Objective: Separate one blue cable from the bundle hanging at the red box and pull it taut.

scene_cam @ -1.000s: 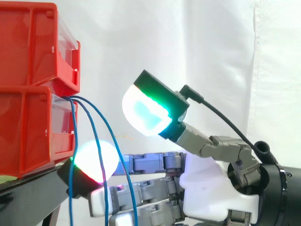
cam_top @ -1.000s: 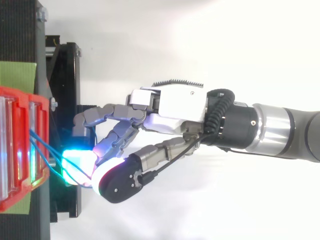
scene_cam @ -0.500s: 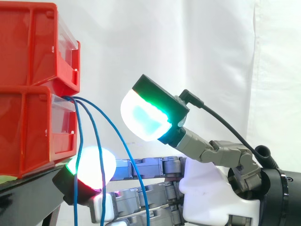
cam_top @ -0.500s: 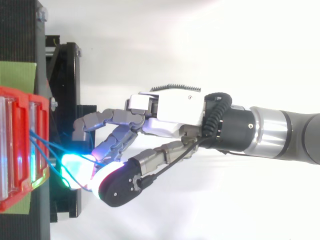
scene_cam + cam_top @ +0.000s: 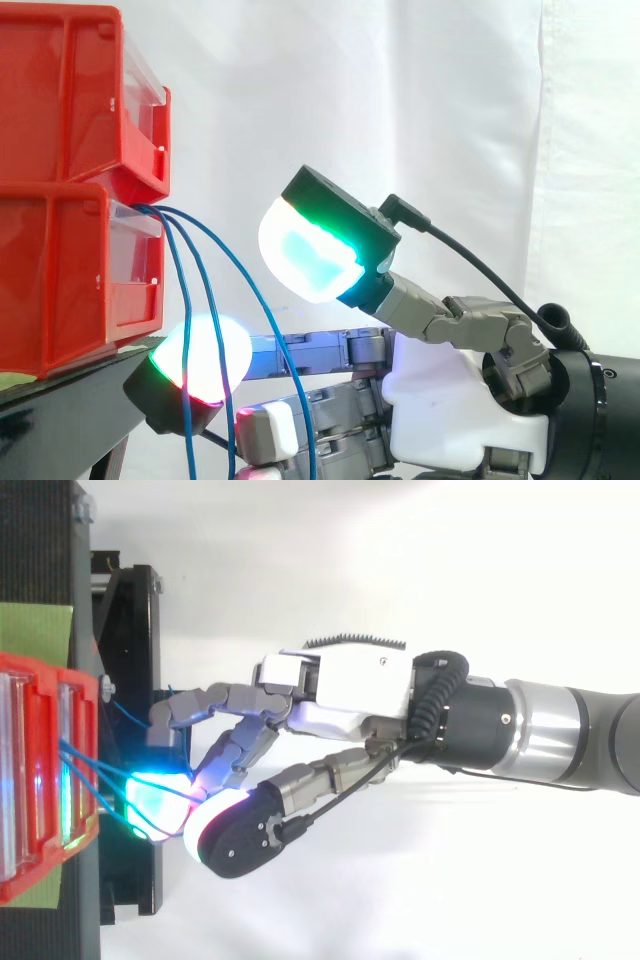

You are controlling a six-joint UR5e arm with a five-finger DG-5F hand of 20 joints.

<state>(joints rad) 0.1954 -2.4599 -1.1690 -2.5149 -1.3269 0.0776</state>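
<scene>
"Three blue cables (image 5: 165, 215) hung from the front of the lower red bin (image 5: 60, 280). Where did they run?"

"Down past the black stand (image 5: 60, 410). Two dropped across a glowing fingertip (image 5: 170, 365). The outermost cable (image 5: 250, 281) bowed further out, passing in front of the fingers."

"And the hand (image 5: 440, 400)?"

"About half open. Its fingers reached level toward the bin, the thumb was raised well above them, and it gripped nothing."

Close level side view, overhead view looking down, both sharing red bins (image 5: 60, 250), robot hand (image 5: 340, 685)
</scene>
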